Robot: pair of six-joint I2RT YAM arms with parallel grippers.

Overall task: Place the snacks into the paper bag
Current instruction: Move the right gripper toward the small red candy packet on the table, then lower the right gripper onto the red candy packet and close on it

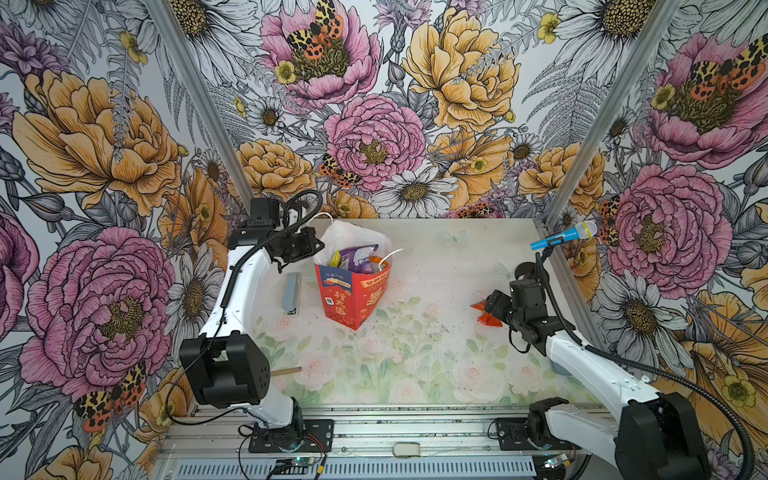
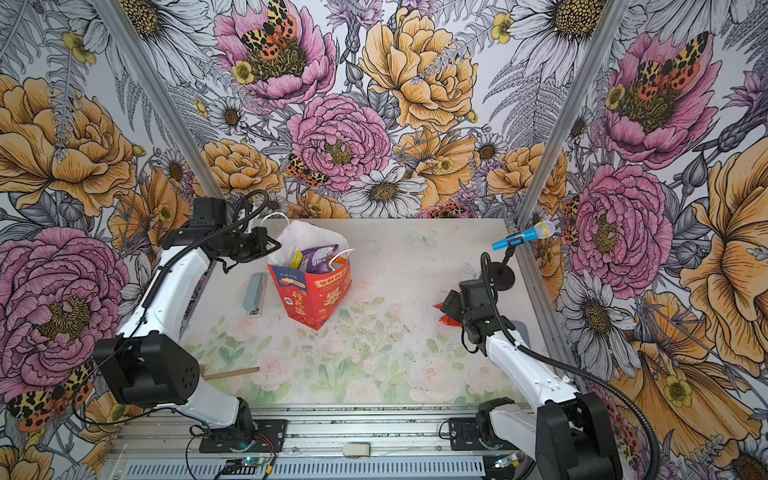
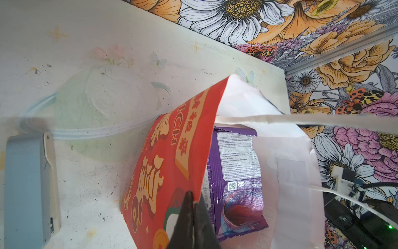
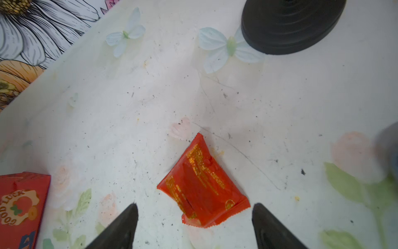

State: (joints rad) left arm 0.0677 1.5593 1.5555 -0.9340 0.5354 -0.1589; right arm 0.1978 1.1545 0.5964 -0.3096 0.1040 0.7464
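Observation:
The red paper bag (image 1: 353,299) stands upright at the back left of the table, mouth open. Inside it I see a purple snack (image 1: 357,255), a yellow one (image 1: 335,257) and an orange one (image 1: 379,262). In the left wrist view my left gripper (image 3: 192,195) is shut on the bag's red rim (image 3: 163,163), next to the purple packet (image 3: 237,172). A small red-orange snack (image 4: 202,183) lies flat on the table at the right. My right gripper (image 4: 195,204) hovers over it, open, with a finger on each side and not touching it.
A grey rectangular block (image 1: 292,293) lies left of the bag. A blue toy microphone (image 1: 565,237) stands on a black round base (image 4: 290,23) at the back right, just behind my right gripper. A wooden stick (image 1: 286,371) lies near the left arm's elbow.

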